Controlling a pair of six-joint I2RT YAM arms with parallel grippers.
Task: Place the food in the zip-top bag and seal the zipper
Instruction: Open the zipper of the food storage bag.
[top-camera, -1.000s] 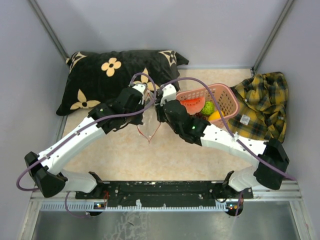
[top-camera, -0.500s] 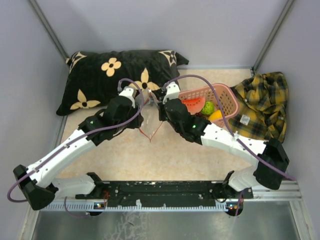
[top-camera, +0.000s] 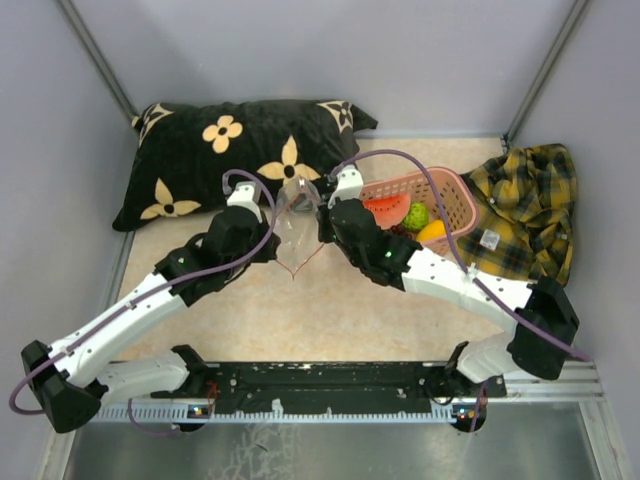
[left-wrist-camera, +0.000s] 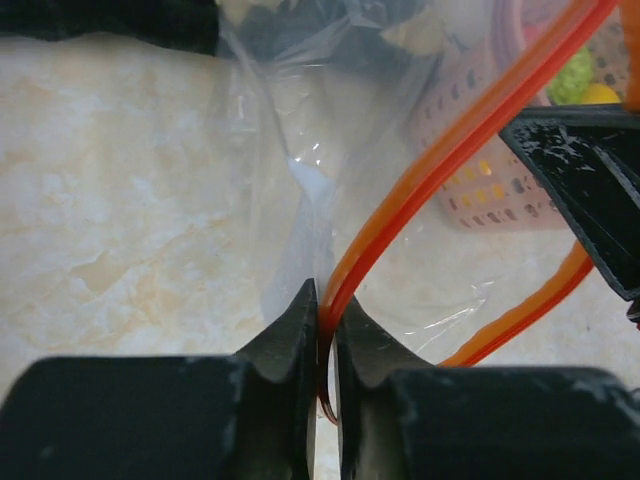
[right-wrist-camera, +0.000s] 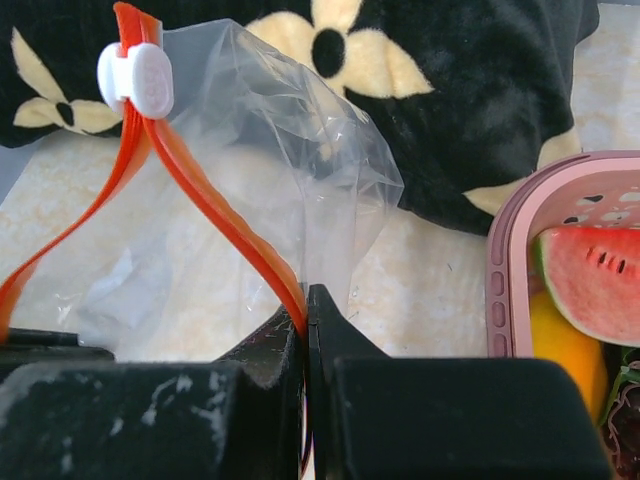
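Red-orange plastic, the zipper (left-wrist-camera: 455, 145), runs up and to the right out of the left pincer (left-wrist-camera: 325, 308). The pincer's two black fingers (left-wrist-camera: 285, 345) are drawn almost together, with the strip nipped between their tips. The right pincer (right-wrist-camera: 306, 298) is fully closed on the other side of the same strip, which slants up and to the left from its tips to a white slider (right-wrist-camera: 137, 80). From that slider a second length of strip drops away to the lower left of the right pincer, so the mouth gapes in a V.

The clear film of the zip-top bag (right-wrist-camera: 300, 170) billows just above and ahead of both pincers, crinkled. Pale marbled worktop (left-wrist-camera: 130, 200) shows through it. In the overhead view the bag sits between the two pincers, which face each other closely.

The food lies apart from the bag, in a pink basket (right-wrist-camera: 497, 280) to the right of the right pincer. A watermelon slice (right-wrist-camera: 590, 270) lies there with a yellow-orange piece (right-wrist-camera: 565, 345) under it, and a bumpy green fruit (left-wrist-camera: 575, 75) shows far beyond and to the right of the left pincer.

Beyond both pincers lies a black pillow (right-wrist-camera: 460, 100) with cream flowers. A yellow plaid cloth (top-camera: 525, 210) is crumpled to the right of the basket.
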